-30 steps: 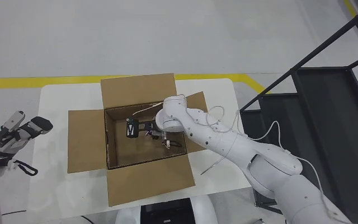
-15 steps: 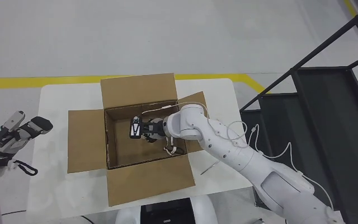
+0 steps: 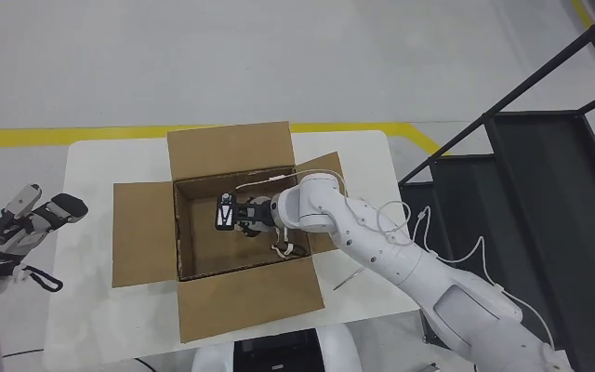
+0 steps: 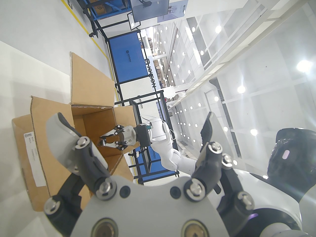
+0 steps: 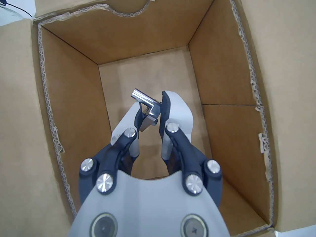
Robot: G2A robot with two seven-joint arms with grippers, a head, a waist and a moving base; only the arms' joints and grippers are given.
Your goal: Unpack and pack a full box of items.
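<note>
An open cardboard box (image 3: 232, 149) stands on the white table (image 3: 93, 307), all flaps folded out. My right gripper (image 3: 224, 212) hangs inside the box opening near its far-left part, shut on a small shiny metal part (image 5: 145, 110). In the right wrist view the gripper (image 5: 151, 103) holds the part above the bare box floor (image 5: 123, 75). The left wrist view has that gripper (image 4: 103, 143) just above the box (image 4: 91, 85). My left gripper (image 3: 42, 219) stays off the table's left edge, open and empty, its fingers (image 4: 61, 129) spread wide.
The box flaps (image 3: 144, 232) cover much of the table around the opening. A dark metal stair frame (image 3: 530, 177) stands close on the right. A thin white cable (image 3: 346, 277) lies on the table by the right flap. A yellow floor line (image 3: 93, 135) runs behind the table.
One second ago the right gripper sat lower in the box; it has risen and shifted slightly with the part. The left gripper has not moved.
</note>
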